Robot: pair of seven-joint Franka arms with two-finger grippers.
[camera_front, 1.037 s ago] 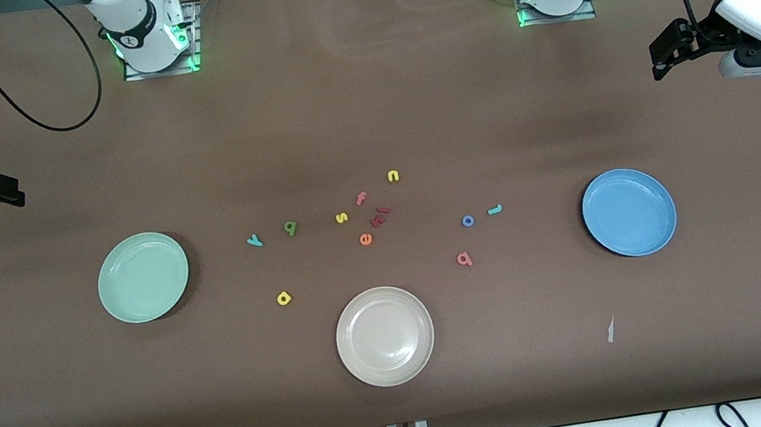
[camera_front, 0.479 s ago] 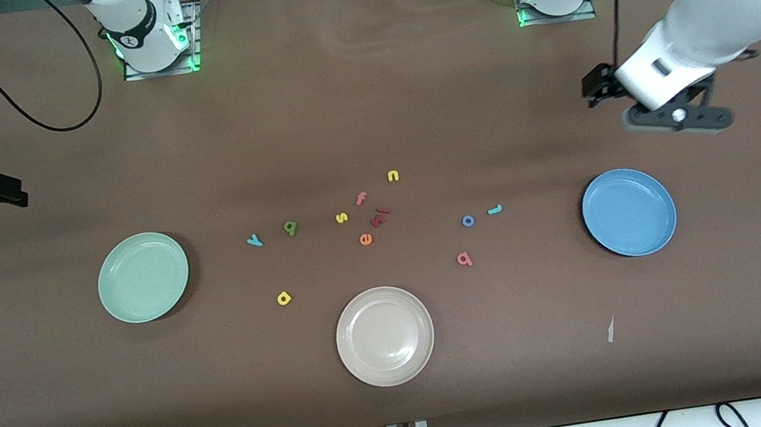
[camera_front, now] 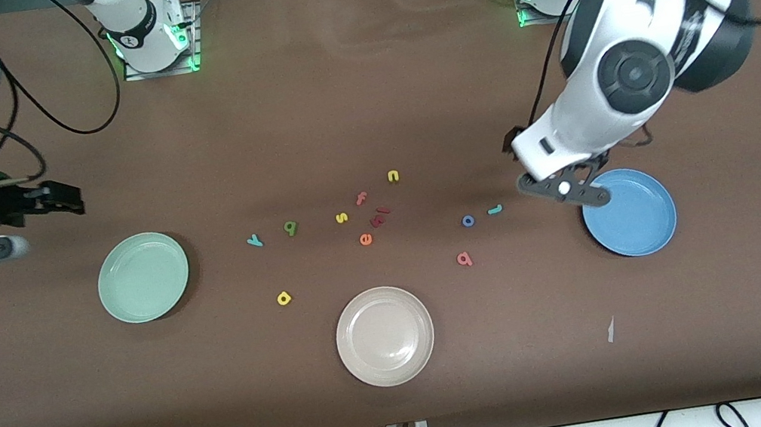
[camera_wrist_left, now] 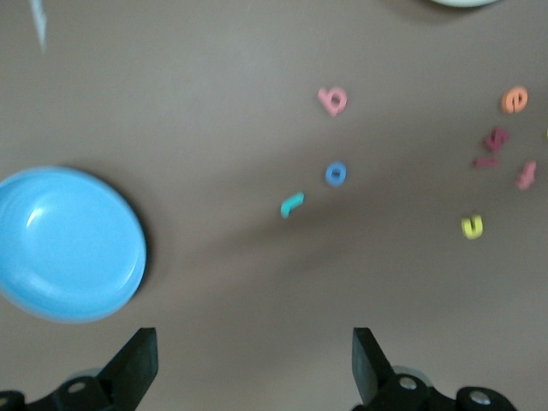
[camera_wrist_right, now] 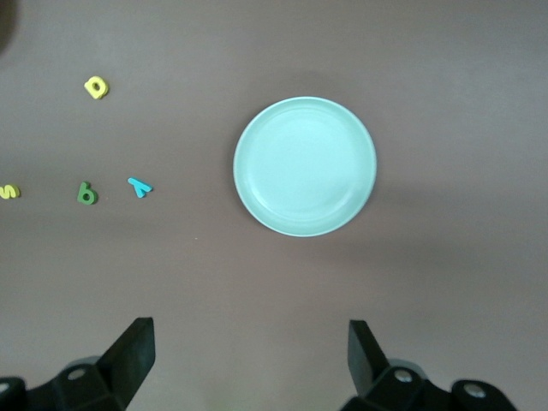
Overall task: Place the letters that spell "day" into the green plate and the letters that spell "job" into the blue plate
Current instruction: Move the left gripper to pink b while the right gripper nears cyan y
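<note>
Six task letters loose on table (camera_front: 411,407), none plated: teal y (camera_front: 254,241), green letter (camera_front: 290,228), yellow loop letter (camera_front: 284,298) nearer green plate (camera_front: 143,277); blue o (camera_front: 468,221), teal j (camera_front: 494,210), pink letter (camera_front: 464,258) nearer blue plate (camera_front: 629,212). Left gripper (camera_wrist_left: 248,364) above bare table just beside blue plate, fingers apart, empty. Right gripper (camera_wrist_right: 248,360) above table near green plate, fingers apart, empty.

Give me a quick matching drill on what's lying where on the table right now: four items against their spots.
Things:
1. blue o
2. teal y
3. yellow loop letter
4. orange e

Places:
A. nearest the green plate
B. beside the teal j
C. in the middle cluster, under the yellow m
D. nearest the beige plate

Pairs: 1-B, 2-A, 3-D, 4-C.
</note>
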